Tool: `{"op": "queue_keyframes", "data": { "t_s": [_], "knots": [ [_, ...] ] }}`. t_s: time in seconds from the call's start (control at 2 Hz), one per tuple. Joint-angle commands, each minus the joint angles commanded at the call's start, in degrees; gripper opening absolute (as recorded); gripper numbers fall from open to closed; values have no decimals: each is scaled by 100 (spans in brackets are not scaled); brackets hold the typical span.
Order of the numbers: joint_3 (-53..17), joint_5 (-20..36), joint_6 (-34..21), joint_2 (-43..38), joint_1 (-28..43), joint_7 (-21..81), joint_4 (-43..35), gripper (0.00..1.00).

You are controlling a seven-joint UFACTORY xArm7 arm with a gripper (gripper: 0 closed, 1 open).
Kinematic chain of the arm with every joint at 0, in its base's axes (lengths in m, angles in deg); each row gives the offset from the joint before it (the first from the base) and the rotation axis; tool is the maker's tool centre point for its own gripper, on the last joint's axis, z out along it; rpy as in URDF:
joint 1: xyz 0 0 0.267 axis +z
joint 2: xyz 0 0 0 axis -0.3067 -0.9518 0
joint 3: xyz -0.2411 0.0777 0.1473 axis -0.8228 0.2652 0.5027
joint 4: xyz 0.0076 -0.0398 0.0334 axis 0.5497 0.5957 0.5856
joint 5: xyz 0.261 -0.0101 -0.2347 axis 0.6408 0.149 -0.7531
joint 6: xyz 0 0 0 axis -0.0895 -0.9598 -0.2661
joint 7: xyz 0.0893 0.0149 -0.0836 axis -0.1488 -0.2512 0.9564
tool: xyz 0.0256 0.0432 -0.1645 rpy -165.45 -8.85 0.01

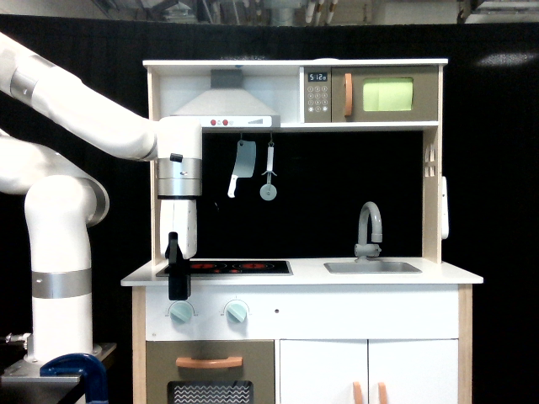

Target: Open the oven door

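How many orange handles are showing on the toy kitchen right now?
4: the vertical orange handle on the small upper oven door, a horizontal handle on the lower grille door, two short handles on the white cabinet doors, cropped at the bottom edge.

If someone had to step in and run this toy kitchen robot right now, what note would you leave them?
Gripper: black, pointing down at the front edge of the white counter, near the black hob with red rings. It holds nothing I can see; open or shut is unclear.
Small grey-brown oven door with yellow-green window and vertical orange handle: top shelf, towards the exterior view's right, looks shut.
Done: nothing on the door.
Left: raise the arm, reach the handle, pull the door open.
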Motion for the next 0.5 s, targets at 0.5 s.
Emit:
{"op": "queue_keyframes", "data": {
  "t_s": [0.5],
  "knots": [
    [-9,-2,-2,175,10,-3,73,100]
  ]
}}
